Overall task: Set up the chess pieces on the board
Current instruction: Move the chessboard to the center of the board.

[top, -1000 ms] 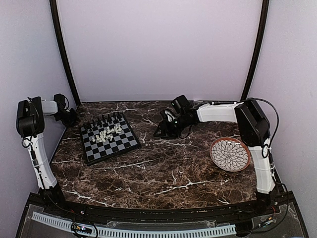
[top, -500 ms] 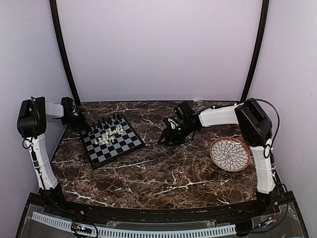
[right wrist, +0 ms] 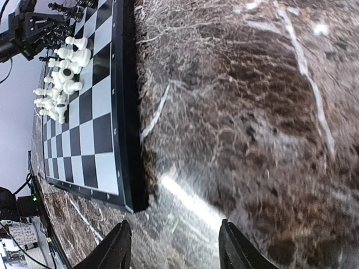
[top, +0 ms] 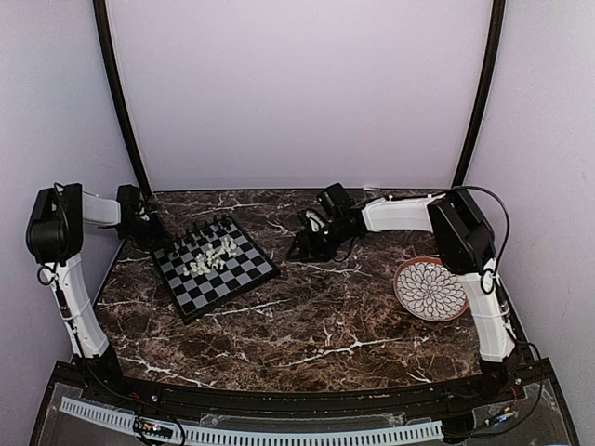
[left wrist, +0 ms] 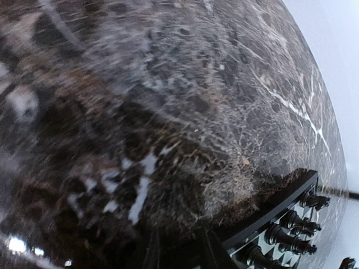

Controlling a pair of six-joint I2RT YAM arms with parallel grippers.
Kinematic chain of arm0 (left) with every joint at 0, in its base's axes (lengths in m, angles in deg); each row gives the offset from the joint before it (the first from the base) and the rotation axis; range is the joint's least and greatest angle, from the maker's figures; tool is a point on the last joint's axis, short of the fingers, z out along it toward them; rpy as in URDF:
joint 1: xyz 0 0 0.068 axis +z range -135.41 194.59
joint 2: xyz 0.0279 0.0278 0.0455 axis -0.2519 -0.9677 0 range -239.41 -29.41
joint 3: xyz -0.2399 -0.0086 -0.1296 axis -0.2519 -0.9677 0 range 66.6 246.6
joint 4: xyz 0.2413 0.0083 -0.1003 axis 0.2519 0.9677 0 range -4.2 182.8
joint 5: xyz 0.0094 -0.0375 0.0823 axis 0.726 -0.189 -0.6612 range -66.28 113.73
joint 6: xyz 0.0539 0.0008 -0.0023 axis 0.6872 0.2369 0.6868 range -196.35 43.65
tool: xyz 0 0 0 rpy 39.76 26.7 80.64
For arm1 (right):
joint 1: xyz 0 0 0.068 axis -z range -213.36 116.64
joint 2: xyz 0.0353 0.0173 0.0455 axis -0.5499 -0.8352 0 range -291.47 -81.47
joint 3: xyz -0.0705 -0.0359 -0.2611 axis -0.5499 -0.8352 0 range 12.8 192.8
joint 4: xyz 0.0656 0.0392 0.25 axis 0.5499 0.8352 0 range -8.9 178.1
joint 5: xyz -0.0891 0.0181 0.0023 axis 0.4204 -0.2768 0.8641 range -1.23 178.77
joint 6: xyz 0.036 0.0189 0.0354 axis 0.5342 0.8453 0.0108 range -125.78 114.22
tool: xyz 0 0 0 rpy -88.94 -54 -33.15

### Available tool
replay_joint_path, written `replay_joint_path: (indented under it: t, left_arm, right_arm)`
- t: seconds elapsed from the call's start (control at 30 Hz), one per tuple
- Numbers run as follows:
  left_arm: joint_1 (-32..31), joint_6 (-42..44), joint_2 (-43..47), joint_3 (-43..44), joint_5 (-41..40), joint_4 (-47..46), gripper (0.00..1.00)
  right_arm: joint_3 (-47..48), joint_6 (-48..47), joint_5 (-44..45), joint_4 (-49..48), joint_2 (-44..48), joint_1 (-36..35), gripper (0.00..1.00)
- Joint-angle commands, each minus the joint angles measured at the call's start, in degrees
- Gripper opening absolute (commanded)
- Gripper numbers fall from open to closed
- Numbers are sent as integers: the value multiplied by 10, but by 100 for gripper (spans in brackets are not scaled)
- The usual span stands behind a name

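A dark marble worktop (top: 307, 325) seen from above. The board (top: 232, 279) lies skewed toward the back-left corner. The cream pieces (top: 210, 253) huddle in a loose heap on its middle squares, not yet on their home rows. The black pieces (top: 203, 226) stand in a line along its far edge.

The left gripper (top: 152, 230) sits low at the board's back-left corner, perhaps to nudge or steady the board. Its wrist view is blurred, but its jaws are slightly apart. From above, the spot where it meets the rim is too dark to read.

The right gripper (right wrist: 176, 249) hangs low over bare marble to the right of the board. Its fingers (right wrist: 119, 249) are spread wide with nothing between them, which suits a reach toward the cream heap.

A patterned plate (top: 430, 288) rests near the right edge. The piece types are too small to name from above.
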State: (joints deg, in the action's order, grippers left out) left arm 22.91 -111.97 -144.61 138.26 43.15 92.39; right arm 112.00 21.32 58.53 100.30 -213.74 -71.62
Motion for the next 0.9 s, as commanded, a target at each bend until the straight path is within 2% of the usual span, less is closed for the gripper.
replay_joint_path:
  t: [0.0,0.13,0.37,0.57,0.87]
  left_arm:
    - [15,-16,108,-31,-87,63,34]
    - [33,-35,154,-59,-97,100,39]
    - [37,-52,172,-139,-52,68,34]
    - [37,-47,133,-121,-21,61,33]
    - [37,-70,107,-109,-23,39,30]
  right_arm:
    - [60,3,-12,-2,-42,-2,55]
    - [118,13,-25,5,-78,-3,55]
    - [138,25,-42,-1,-104,-6,54]
    - [119,35,-59,-15,-106,-16,51]
    - [96,33,-63,-16,-102,-40,44]
